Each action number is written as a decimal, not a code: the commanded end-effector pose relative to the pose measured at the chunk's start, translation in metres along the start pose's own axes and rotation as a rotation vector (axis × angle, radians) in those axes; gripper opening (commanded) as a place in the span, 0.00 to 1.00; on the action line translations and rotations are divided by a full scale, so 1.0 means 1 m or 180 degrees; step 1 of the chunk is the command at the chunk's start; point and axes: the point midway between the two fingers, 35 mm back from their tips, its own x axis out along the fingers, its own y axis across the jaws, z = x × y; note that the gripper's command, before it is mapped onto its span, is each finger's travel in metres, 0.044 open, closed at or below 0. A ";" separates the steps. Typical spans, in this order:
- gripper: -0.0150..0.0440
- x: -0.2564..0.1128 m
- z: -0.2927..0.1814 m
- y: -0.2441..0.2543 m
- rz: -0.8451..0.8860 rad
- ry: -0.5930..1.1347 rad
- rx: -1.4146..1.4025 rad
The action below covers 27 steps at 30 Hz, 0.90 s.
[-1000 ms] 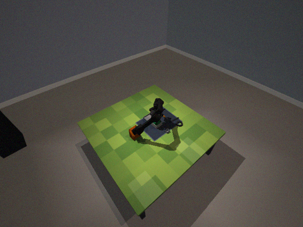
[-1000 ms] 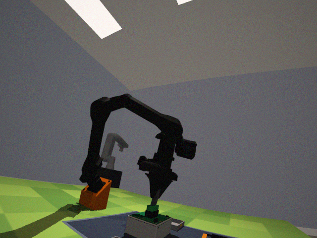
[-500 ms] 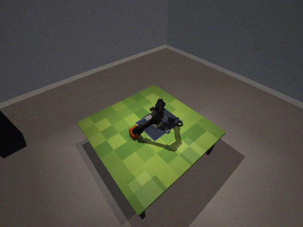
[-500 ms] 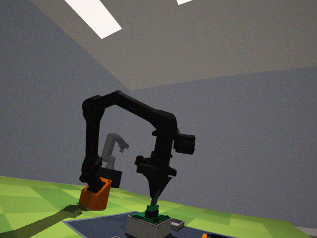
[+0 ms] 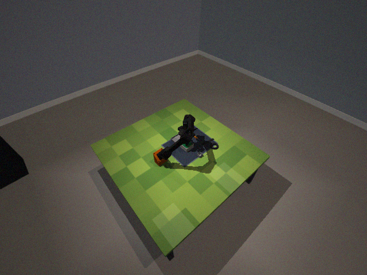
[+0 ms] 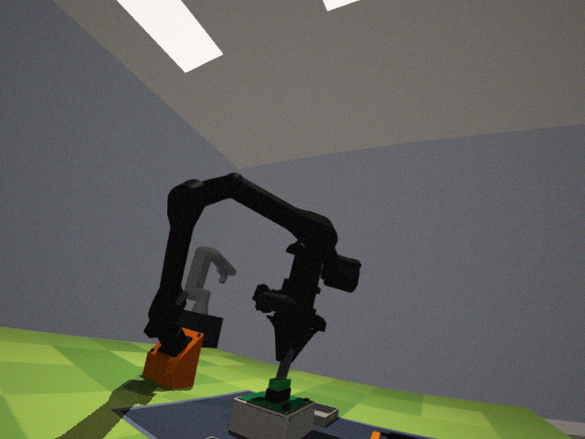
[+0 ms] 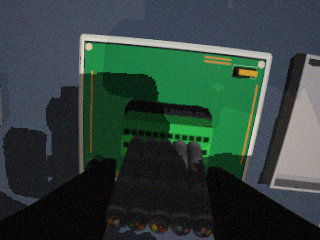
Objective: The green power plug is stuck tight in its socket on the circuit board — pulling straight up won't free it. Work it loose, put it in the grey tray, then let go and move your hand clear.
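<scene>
The end effector (image 5: 186, 140) (image 6: 283, 358) (image 7: 162, 174) is pinching the grey wires (image 6: 284, 364) (image 7: 159, 185) which come up from the plug; I judge this grip gives a handle for tilting the plug. The wires lean a little, so the pull is probably not purely straight up, and this suits a tight fit.

The green power plug (image 6: 280, 383) (image 7: 167, 130) is at the black socket (image 6: 277, 394) (image 7: 170, 110), on the circuit board (image 6: 302, 403) (image 7: 172, 65); whether it is already a little loose, I cannot tell. Under the board is a pale box (image 5: 187, 149) (image 6: 252, 419) (image 7: 81, 105), maybe for keeping it raised and steady.

The grey tray (image 5: 176, 138) (image 6: 324, 414) (image 7: 281, 122) lies beside the box, near the middle of the table (image 5: 178, 192) (image 6: 47, 369), so the later carry should be short. The next need is gentle rocking, because wires may bend or slip.
</scene>
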 end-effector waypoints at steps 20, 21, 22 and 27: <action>0.25 -0.021 0.000 0.008 -0.0462 0.0116 -0.0068; 0.25 -0.021 0.000 0.004 -0.0331 0.0115 -0.0066; 0.25 -0.022 0.000 0.005 -0.0331 0.0115 -0.0066; 0.25 -0.029 0.000 0.005 -0.0332 0.0115 -0.0066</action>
